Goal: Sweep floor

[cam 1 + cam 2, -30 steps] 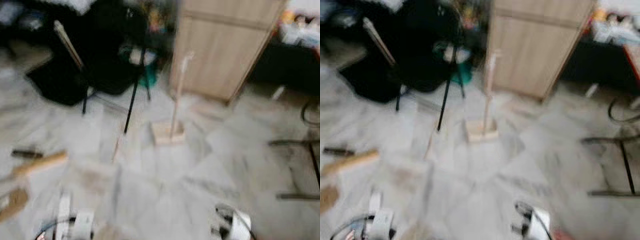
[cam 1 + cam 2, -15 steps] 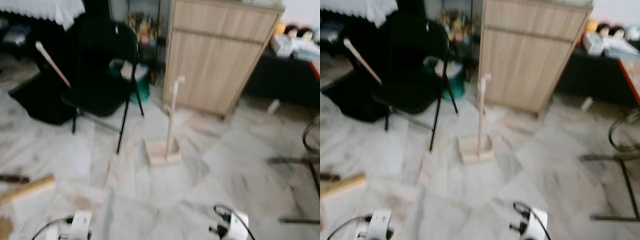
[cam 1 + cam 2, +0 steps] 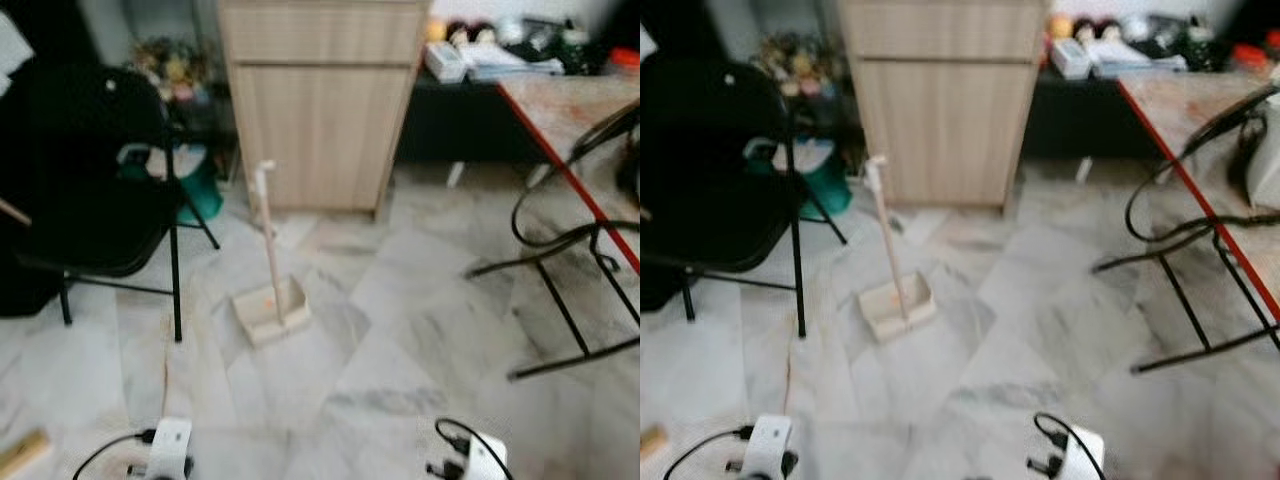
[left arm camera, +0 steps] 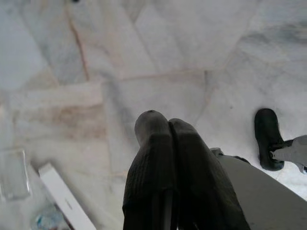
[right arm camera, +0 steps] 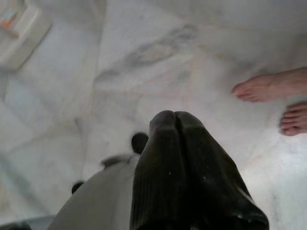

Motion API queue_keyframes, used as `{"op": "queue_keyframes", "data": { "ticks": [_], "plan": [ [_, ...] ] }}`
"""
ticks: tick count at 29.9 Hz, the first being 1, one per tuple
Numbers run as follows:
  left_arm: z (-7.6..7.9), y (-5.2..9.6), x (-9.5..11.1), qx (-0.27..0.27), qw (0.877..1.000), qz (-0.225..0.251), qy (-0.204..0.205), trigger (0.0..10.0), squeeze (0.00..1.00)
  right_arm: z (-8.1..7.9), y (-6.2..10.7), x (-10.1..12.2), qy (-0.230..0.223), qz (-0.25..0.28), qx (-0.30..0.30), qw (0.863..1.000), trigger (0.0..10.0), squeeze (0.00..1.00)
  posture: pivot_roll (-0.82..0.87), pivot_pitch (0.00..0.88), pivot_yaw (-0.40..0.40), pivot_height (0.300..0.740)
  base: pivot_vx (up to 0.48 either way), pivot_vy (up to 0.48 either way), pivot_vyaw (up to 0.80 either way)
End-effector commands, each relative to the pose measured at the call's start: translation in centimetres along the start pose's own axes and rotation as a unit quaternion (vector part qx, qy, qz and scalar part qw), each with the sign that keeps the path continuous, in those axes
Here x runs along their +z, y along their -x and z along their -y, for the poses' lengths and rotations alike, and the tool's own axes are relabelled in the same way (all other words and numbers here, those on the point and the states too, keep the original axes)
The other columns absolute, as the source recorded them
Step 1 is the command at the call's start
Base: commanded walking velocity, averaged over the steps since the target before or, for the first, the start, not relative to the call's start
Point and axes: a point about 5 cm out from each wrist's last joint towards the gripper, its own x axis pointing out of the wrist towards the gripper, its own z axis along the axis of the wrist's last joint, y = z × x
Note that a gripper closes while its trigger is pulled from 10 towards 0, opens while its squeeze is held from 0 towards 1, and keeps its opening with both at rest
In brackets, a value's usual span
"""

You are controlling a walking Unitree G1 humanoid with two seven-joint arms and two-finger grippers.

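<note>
Compared with the earlier frames, the head camera has swung to the robot's right: the wooden cabinet point(image 3: 322, 100) now sits left of centre, a red-edged table point(image 3: 575, 110) and a black metal chair frame point(image 3: 565, 250) have come into view, and the blur has largely cleared; the furniture itself has not moved. The long-handled dustpan point(image 3: 270, 300) stands upright on the marble floor point(image 3: 420, 330), just in front of the cabinet and beside the black folding chair point(image 3: 90, 190), well apart from both grippers. It is probably light and rigid, and tall enough to tip easily; the thin handle near its upper end looks the sensible place to grasp. The left gripper point(image 4: 169, 125) hangs low with its two fingers pressed together and holding nothing; the right gripper point(image 5: 175, 119) likewise has its fingers together and empty. The left wrist view adds a white strip point(image 4: 64, 196) lying on the floor and a dark robot foot point(image 4: 267, 138). The right wrist view adds a person's bare feet point(image 5: 273, 98) standing near the robot, and a corner of the dustpan.
</note>
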Motion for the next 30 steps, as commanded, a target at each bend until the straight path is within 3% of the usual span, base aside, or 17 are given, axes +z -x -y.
{"op": "queue_keyframes", "data": {
  "ticks": [1,8,14,21,26,30],
  "plan": [
    [-0.05,0.25,-0.89,0.001,1.000,-0.012,0.004,10.0,0.00,0.06,0.14,-0.57,-0.005,-0.009,-0.004,1.000,10.0,0.00,-0.01,0.129,-0.016,0.740,0.000,0.000,-0.71],
    [0.01,0.24,-0.90,0.000,1.000,-0.013,0.005,10.0,0.00,0.01,0.12,-0.48,-0.001,-0.006,-0.004,1.000,10.0,0.00,-0.01,0.129,-0.016,0.740,0.000,0.000,-0.71],
    [0.10,0.24,-0.93,-0.004,1.000,-0.013,0.010,10.0,0.00,0.08,0.12,-0.30,-0.007,0.004,-0.008,1.000,10.0,0.00,-0.01,0.126,-0.016,0.740,0.000,0.000,0.00],
    [0.01,0.26,-0.94,-0.003,1.000,-0.014,0.008,10.0,0.00,0.08,0.12,-0.31,-0.008,0.002,-0.008,1.000,10.0,0.00,-0.01,0.128,-0.016,0.740,0.000,0.385,0.00],
    [-0.02,0.26,-0.93,-0.002,1.000,-0.013,0.007,10.0,0.00,0.03,0.11,-0.35,-0.013,0.000,-0.007,1.000,10.0,0.00,-0.01,0.127,-0.015,0.740,0.000,0.378,-0.77],
    [-0.03,0.23,-0.77,-0.003,1.000,-0.008,0.001,10.0,0.00,0.03,0.09,-0.15,-0.008,0.008,-0.010,1.000,10.0,0.00,-0.01,0.127,-0.014,0.740,0.000,0.000,0.00]
  ]
}}
